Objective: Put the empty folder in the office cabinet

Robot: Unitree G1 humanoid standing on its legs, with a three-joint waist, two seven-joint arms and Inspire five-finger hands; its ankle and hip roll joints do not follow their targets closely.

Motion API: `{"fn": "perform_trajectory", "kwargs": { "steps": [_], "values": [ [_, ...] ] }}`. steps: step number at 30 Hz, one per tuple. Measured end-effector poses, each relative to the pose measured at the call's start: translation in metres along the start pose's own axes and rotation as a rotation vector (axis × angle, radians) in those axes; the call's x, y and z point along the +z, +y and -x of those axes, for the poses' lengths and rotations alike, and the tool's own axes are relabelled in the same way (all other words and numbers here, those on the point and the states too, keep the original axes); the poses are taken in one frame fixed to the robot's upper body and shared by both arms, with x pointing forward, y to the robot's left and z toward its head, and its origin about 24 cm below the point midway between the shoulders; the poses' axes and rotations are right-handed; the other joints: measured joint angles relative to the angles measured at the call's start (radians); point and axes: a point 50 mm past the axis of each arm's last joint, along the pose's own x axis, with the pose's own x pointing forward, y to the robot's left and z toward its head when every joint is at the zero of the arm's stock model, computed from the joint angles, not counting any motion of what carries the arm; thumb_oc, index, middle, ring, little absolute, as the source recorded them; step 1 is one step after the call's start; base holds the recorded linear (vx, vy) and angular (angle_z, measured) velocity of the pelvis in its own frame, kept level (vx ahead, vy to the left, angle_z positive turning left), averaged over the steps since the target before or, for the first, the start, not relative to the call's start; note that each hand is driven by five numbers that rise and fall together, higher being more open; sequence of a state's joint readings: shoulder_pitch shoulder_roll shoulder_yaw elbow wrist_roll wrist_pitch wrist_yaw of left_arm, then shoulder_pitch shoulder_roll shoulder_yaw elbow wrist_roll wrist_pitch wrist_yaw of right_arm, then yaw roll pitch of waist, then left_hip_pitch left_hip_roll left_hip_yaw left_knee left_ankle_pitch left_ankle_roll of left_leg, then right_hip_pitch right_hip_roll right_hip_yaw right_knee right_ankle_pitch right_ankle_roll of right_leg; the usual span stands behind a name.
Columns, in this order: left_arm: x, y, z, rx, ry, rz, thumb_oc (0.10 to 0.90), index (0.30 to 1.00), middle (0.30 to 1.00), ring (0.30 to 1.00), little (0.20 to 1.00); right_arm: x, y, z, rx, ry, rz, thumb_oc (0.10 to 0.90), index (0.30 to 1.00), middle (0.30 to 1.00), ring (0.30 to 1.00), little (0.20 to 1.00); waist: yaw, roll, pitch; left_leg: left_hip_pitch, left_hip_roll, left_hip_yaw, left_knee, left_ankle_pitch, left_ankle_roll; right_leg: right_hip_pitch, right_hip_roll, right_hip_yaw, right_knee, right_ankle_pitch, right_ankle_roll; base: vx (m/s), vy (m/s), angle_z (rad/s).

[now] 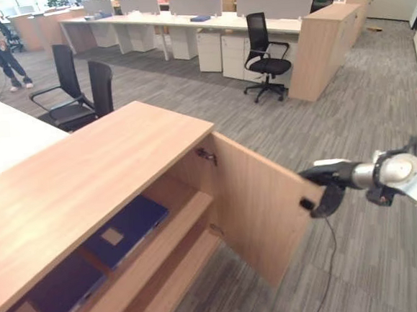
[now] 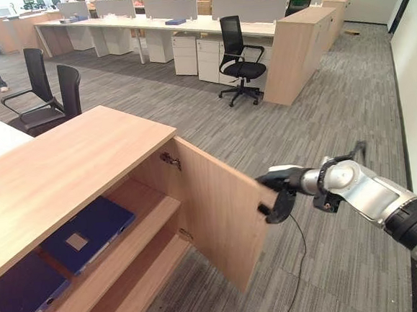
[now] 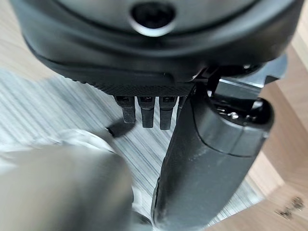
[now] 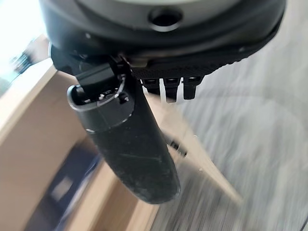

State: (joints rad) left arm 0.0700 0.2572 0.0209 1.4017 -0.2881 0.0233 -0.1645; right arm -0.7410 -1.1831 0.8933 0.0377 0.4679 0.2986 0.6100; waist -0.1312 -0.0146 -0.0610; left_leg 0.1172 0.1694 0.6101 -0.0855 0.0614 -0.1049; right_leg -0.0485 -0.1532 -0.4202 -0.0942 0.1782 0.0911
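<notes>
Lower left of the frame, two dark blue folders already lie on the cabinet shelf. At centre the door stands open; the right hand, fingers relaxed and holding nothing, meets its edge. A glancing push could slip off, leaving it ajar.

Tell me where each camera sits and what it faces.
Left eye view, head: down at cabinet, door, right hand.
Right eye view, head: same scene, folders on the shelf.
Left wrist view: along left hand, carpet beyond.
Right wrist view: along right hand, towards the door.
Eye views and right wrist view share the door.
</notes>
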Motion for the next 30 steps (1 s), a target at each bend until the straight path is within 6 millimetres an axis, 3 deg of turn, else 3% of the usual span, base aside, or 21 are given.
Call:
{"fn": "perform_trajectory", "kwargs": {
  "steps": [3, 4, 8, 11, 14, 15, 19, 22, 26, 28, 30],
  "values": [
    [0.000, 0.000, 0.000, -0.001, -0.010, 0.002, 0.800, 0.900, 0.900, 0.900, 0.900, 0.006, 0.036, -0.017, 0.223, -0.085, -0.081, 0.800, 0.900, 0.900, 0.900, 0.900, 0.025, 0.002, -0.002, -0.011, -0.002, -0.019, 0.002, 0.006, 0.002, 0.000, 0.001, -0.007, 0.001, 0.000, -0.001, -0.02, 0.007, 0.21],
    [0.003, -0.001, 0.000, -0.004, -0.023, -0.001, 0.800, 0.900, 0.900, 0.900, 0.900, 0.019, 0.063, -0.032, 0.375, -0.176, -0.126, 0.800, 0.900, 0.900, 0.900, 0.900, 0.050, 0.004, -0.003, -0.014, -0.003, -0.023, 0.003, 0.006, 0.003, 0.000, -0.001, -0.012, 0.004, 0.000, -0.001, -0.02, 0.005, 0.14],
    [0.005, -0.005, 0.000, -0.018, -0.054, -0.028, 0.800, 0.900, 0.900, 0.900, 0.900, 0.059, 0.132, -0.062, 0.672, -0.446, -0.318, 0.800, 0.900, 0.900, 0.900, 0.900, 0.091, 0.004, -0.005, -0.034, -0.008, -0.058, 0.004, 0.011, 0.007, 0.003, -0.010, -0.042, 0.007, -0.002, -0.003, -0.01, 0.001, 0.23],
    [0.005, -0.004, 0.000, -0.015, -0.065, -0.025, 0.800, 0.900, 0.900, 0.900, 0.900, 0.084, 0.150, -0.069, 0.733, -0.597, -0.417, 0.800, 0.900, 0.900, 0.900, 0.900, 0.127, 0.004, -0.002, -0.046, -0.018, -0.077, 0.004, 0.013, 0.012, 0.004, -0.022, -0.058, 0.008, -0.002, -0.002, 0.00, 0.001, 0.25],
    [0.003, 0.001, 0.001, 0.003, -0.070, 0.009, 0.800, 0.900, 0.900, 0.900, 0.900, 0.090, 0.161, -0.090, 0.626, -0.767, -0.787, 0.800, 0.900, 0.900, 0.900, 0.900, 0.135, -0.016, -0.009, -0.046, -0.019, -0.078, 0.004, 0.010, 0.015, 0.006, -0.023, -0.058, 0.007, -0.002, -0.002, 0.00, 0.001, 0.01],
    [0.004, 0.000, 0.001, 0.004, -0.067, 0.010, 0.800, 0.900, 0.900, 0.900, 0.900, 0.094, 0.161, -0.093, 0.606, -0.772, -0.813, 0.800, 0.900, 0.900, 0.900, 0.900, 0.135, -0.008, -0.002, -0.049, -0.023, -0.076, 0.004, 0.009, 0.017, 0.001, -0.028, -0.058, 0.007, -0.001, 0.000, 0.04, -0.013, -0.02],
    [0.004, 0.000, 0.000, 0.019, -0.065, 0.016, 0.800, 0.900, 0.900, 0.900, 0.900, 0.075, 0.167, -0.111, 0.504, -0.736, -1.012, 0.800, 0.900, 0.900, 0.900, 0.900, 0.136, -0.008, -0.001, -0.052, -0.026, -0.077, 0.000, -0.009, 0.019, 0.005, -0.034, -0.058, 0.007, -0.001, 0.002, 0.02, -0.012, 0.01],
    [0.007, 0.000, 0.000, 0.019, -0.077, 0.030, 0.800, 0.900, 0.900, 0.900, 0.900, 0.050, 0.162, -0.106, 0.463, -0.627, -0.952, 0.800, 0.900, 0.900, 0.900, 0.900, 0.139, -0.008, 0.013, -0.053, -0.029, -0.082, 0.002, -0.003, 0.016, 0.002, -0.038, -0.061, 0.007, 0.000, 0.003, 0.02, -0.033, 0.06],
    [0.011, 0.006, 0.001, 0.035, -0.092, 0.114, 0.800, 0.900, 0.900, 0.900, 0.900, -0.009, 0.132, -0.074, 0.308, -0.323, -0.468, 0.800, 0.900, 0.900, 0.900, 0.900, 0.133, -0.015, 0.056, -0.078, -0.026, -0.094, 0.004, 0.011, 0.018, -0.017, -0.032, -0.072, 0.007, -0.004, 0.008, 0.03, -0.058, 0.07],
    [0.022, 0.003, 0.001, 0.017, -0.119, 0.148, 0.800, 0.900, 0.900, 0.900, 0.900, -0.036, 0.126, -0.076, 0.220, -0.218, -0.432, 0.800, 0.900, 0.900, 0.900, 0.900, 0.130, -0.020, 0.077, -0.089, -0.017, -0.105, 0.006, 0.016, 0.017, -0.018, -0.025, -0.084, 0.007, -0.009, 0.009, 0.01, -0.071, 0.12],
    [0.035, -0.013, -0.001, -0.030, -0.174, 0.197, 0.800, 0.900, 0.900, 0.900, 0.900, -0.079, 0.145, -0.091, 0.084, -0.096, -0.637, 0.800, 0.900, 0.900, 0.900, 0.900, 0.136, -0.003, 0.096, -0.141, -0.005, -0.143, 0.014, 0.024, 0.013, -0.034, -0.018, -0.119, 0.007, -0.019, 0.006, 0.00, -0.071, 0.49]
  ]
}}
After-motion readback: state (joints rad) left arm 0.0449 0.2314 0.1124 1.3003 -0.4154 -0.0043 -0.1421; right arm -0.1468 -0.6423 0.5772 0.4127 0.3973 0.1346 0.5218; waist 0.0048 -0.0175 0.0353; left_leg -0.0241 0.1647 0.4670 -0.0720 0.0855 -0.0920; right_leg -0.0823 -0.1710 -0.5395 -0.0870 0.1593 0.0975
